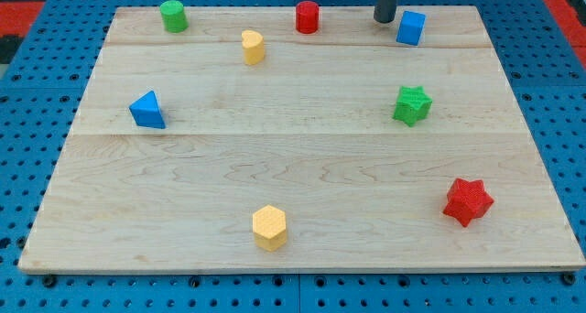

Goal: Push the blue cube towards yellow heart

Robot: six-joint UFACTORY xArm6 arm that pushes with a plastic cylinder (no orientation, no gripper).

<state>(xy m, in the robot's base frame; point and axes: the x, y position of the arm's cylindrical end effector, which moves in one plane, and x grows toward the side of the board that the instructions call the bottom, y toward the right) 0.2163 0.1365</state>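
The blue cube (411,27) sits near the top right of the wooden board (302,167). The yellow heart (253,47) lies at the upper left of centre, well to the left of the cube. My tip (385,19) is at the board's top edge, just left of the blue cube and slightly above it, very close to it; I cannot tell whether they touch.
A red cylinder (307,16) stands between tip and heart along the top. A green cylinder (172,16) is top left, a blue triangle (146,110) at left, a green star (412,104) right of centre, a red star (468,201) lower right, a yellow hexagon (269,227) at the bottom.
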